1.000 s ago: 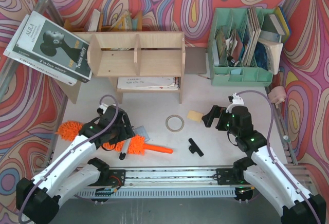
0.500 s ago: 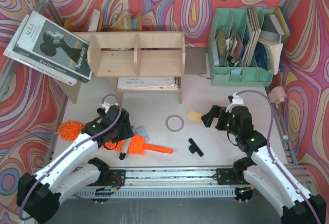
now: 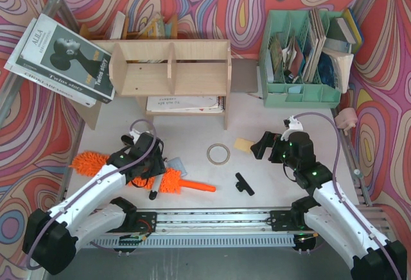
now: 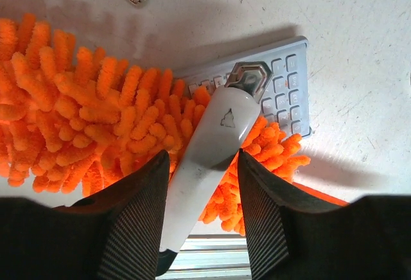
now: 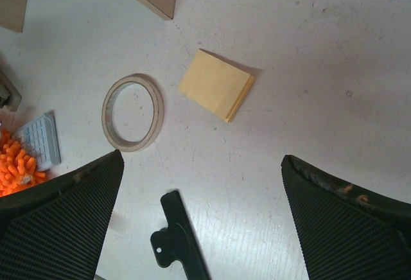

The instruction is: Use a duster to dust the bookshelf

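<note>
The orange duster [image 3: 168, 180] lies flat on the table at front left, with its shaggy head [image 4: 83, 113] to the left and its thin handle [image 3: 200, 187] pointing right. A black-and-white marker pen [image 4: 212, 145] lies across the head. My left gripper [image 3: 149, 174] is low over the head. Its jaws are open and straddle the marker [image 4: 204, 164], with a gap on the right side. The plywood bookshelf [image 3: 170, 68] stands at the back. My right gripper [image 3: 260, 146] is open and empty above the table [image 5: 202, 183].
A grey calculator [image 4: 282, 94] lies partly under the duster head. A tape ring [image 3: 218, 154], a yellow sticky pad [image 3: 243, 144] and a black clip [image 3: 244, 183] lie mid-table. A mint-green file organiser [image 3: 302, 94] stands at the back right. Books [image 3: 61, 58] lean at the back left.
My left gripper has shifted slightly right and away from me over the duster head. The duster, the marker and the right arm have not moved.
</note>
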`<move>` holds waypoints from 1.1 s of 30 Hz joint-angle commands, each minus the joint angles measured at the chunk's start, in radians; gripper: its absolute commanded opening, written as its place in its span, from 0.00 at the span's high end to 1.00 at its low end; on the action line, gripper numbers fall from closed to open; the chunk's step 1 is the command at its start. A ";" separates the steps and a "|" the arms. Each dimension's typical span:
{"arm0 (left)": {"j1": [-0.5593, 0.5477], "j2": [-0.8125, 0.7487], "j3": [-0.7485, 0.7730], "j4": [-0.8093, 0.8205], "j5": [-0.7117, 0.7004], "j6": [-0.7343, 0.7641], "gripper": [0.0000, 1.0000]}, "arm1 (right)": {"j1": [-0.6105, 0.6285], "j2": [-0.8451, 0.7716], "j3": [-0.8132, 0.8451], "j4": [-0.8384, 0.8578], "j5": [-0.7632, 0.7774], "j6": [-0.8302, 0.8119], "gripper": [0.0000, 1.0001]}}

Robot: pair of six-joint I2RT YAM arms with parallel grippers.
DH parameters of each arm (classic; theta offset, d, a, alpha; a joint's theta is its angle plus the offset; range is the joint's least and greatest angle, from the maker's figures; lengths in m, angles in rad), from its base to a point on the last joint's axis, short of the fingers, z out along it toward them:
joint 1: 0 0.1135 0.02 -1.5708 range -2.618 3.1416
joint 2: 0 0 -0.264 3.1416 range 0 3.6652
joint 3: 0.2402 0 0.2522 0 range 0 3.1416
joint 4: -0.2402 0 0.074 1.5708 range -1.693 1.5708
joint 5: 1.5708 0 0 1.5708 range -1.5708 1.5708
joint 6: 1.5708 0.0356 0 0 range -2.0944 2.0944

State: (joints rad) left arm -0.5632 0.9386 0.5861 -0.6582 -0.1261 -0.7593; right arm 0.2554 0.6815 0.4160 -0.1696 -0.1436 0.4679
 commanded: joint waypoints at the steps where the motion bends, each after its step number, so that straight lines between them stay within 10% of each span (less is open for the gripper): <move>1: -0.006 0.009 -0.017 0.018 0.008 0.016 0.53 | 0.002 0.001 0.015 0.025 -0.010 -0.012 0.01; 33: -0.006 0.005 0.014 -0.017 -0.027 -0.001 0.64 | 0.002 -0.005 0.015 0.025 -0.010 -0.011 0.02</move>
State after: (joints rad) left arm -0.5640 0.9638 0.5854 -0.6395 -0.1249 -0.7513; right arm 0.2554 0.6830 0.4160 -0.1688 -0.1513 0.4679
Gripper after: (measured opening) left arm 0.365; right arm 0.987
